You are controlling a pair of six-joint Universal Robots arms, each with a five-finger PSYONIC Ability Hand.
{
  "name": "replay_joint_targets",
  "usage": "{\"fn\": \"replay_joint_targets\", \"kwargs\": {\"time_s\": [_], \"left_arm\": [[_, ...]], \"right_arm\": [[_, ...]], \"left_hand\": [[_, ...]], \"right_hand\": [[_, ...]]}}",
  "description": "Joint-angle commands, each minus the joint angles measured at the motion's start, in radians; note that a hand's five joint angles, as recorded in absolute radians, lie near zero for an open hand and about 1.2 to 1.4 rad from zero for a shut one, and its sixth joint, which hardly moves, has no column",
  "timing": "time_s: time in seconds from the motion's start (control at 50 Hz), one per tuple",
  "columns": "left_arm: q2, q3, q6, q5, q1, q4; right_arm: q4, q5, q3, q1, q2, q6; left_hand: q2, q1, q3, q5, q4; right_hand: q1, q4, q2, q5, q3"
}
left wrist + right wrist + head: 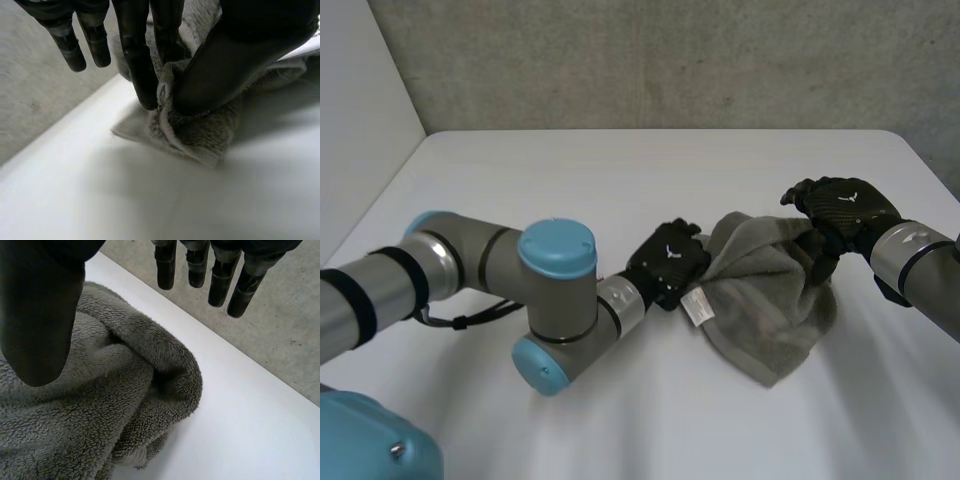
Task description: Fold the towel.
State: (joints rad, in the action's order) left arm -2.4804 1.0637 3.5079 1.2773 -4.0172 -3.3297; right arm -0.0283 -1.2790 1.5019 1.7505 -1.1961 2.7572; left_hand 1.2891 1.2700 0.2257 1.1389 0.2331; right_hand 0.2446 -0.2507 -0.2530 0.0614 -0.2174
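Left hand (668,262) pinching towel's (770,300) edge, right hand (842,210) spread above it

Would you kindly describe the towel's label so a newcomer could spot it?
On the white table lies a crumpled grey towel. At its edge, beside the black left hand, sits a small label, the only white patch on the cloth.

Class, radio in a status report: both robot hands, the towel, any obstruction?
Left robot hand pinching towel edge. Right robot hand open over opposite side. Towel bunched, not folded. No obstruction.
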Motion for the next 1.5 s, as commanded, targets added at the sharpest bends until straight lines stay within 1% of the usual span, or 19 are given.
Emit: {"fn": "replay_joint_targets", "kwargs": {"time_s": [0.02,0.06,0.18,0.3,0.34,0.4,0.44,0.54,0.7,0.72,0.74,0.76,0.78,0.8,0.88,1.12,1.28,1.38,1.5], "left_arm": [[0.158,0.087,-0.003,0.033,-0.023,-0.005],[0.245,0.156,0.000,0.033,-0.048,-0.007],[0.347,0.265,-0.001,0.025,-0.085,-0.004],[0.494,0.437,0.003,0.010,-0.198,-0.011],[0.564,0.519,0.008,-0.038,-0.285,-0.011],[0.595,0.555,0.014,-0.073,-0.327,-0.013],[0.642,0.614,0.032,-0.152,-0.416,-0.013],[0.679,0.670,0.068,-0.246,-0.502,-0.010],[0.675,0.710,0.075,-0.273,-0.511,0.001],[0.673,0.716,0.075,-0.271,-0.510,0.001],[0.673,0.716,0.075,-0.271,-0.510,0.001],[0.673,0.720,0.075,-0.266,-0.508,0.001],[0.673,0.720,0.075,-0.266,-0.508,0.001],[0.672,0.726,0.075,-0.263,-0.508,0.001],[0.673,0.728,0.075,-0.262,-0.517,0.001],[0.695,0.719,0.051,-0.259,-0.505,-0.001],[0.681,0.720,-0.006,-0.223,-0.479,-0.007],[0.660,0.713,-0.044,-0.196,-0.457,-0.011],[0.652,0.713,-0.056,-0.191,-0.450,-0.013]], "right_arm": [[-0.004,-0.002,0.001,0.001,-0.005,0.001],[-0.004,-0.002,0.003,0.001,-0.005,0.001],[-0.002,-0.002,0.008,0.024,-0.002,0.002],[-0.004,-0.005,-0.002,0.026,-0.008,0.005],[-0.004,-0.003,-0.003,0.026,-0.011,0.005],[-0.004,0.006,-0.005,0.026,-0.014,0.010],[-0.004,0.009,-0.006,0.030,-0.016,0.012],[0.008,0.012,-0.025,0.078,0.007,0.024],[0.068,0.013,-0.087,0.187,0.102,0.085],[0.070,0.015,-0.100,0.207,0.118,0.108],[0.070,0.015,-0.100,0.207,0.118,0.108],[0.071,0.015,-0.109,0.224,0.130,0.125],[0.071,0.010,-0.117,0.240,0.136,0.133],[0.071,0.010,-0.117,0.241,0.136,0.133],[0.071,-0.005,-0.118,0.267,0.138,0.139],[0.082,0.018,-0.203,0.308,0.156,0.182],[0.080,0.043,-0.359,0.369,0.282,0.186],[0.071,0.040,-0.520,0.386,0.436,0.188],[0.054,0.043,-0.623,0.388,0.543,0.188]], "left_hand": [[0.107,0.126,-0.051,0.083,-0.059],[0.107,0.126,-0.051,0.083,-0.059],[0.107,0.126,-0.051,0.083,-0.059],[0.107,0.126,-0.051,0.083,-0.059],[0.107,0.126,-0.051,0.083,-0.059],[0.107,0.126,-0.051,0.083,-0.059],[0.107,0.126,-0.051,0.083,-0.059],[0.107,0.126,-0.051,0.083,-0.059],[0.107,0.126,-0.051,0.083,-0.059],[-0.055,-0.036,-0.051,-0.080,-0.059],[-0.057,-0.038,-0.051,-0.081,-0.059],[-0.449,-0.430,-0.051,-0.474,-0.059],[-0.453,-0.434,-0.051,-0.478,-0.059],[-0.671,-0.652,-0.051,-0.696,-0.059],[-0.782,-0.763,-0.051,-0.806,-0.059],[-0.803,-0.784,-0.051,-0.827,-0.059],[-0.794,-0.775,-0.051,-0.818,-0.059],[-0.794,-0.775,-0.051,-0.818,-0.059],[-0.800,-0.781,-0.051,-0.824,-0.059]], "right_hand": [[-0.070,0.076,0.079,-0.061,0.043],[-0.070,0.076,0.079,-0.061,0.043],[-0.070,0.076,0.079,-0.061,0.043],[-0.070,0.076,0.079,-0.061,0.043],[-0.070,0.076,0.079,-0.061,0.043],[-0.070,0.076,0.079,-0.061,0.043],[-0.070,0.076,0.079,-0.061,0.043],[-0.070,0.076,0.079,-0.061,0.043],[-0.070,0.076,0.079,-0.061,0.043],[-0.070,0.076,0.079,-0.061,0.043],[-0.070,0.076,0.079,-0.061,0.043],[-0.070,0.076,0.079,-0.061,0.043],[-0.070,0.076,0.079,-0.061,0.043],[-0.070,0.076,0.079,-0.061,0.043],[-0.070,0.076,0.079,-0.061,0.043],[-0.070,0.076,0.079,-0.061,0.043],[-0.070,0.076,0.079,-0.061,0.043],[-0.016,0.076,0.024,-0.007,0.043],[0.008,0.076,0.001,0.016,0.043]]}}
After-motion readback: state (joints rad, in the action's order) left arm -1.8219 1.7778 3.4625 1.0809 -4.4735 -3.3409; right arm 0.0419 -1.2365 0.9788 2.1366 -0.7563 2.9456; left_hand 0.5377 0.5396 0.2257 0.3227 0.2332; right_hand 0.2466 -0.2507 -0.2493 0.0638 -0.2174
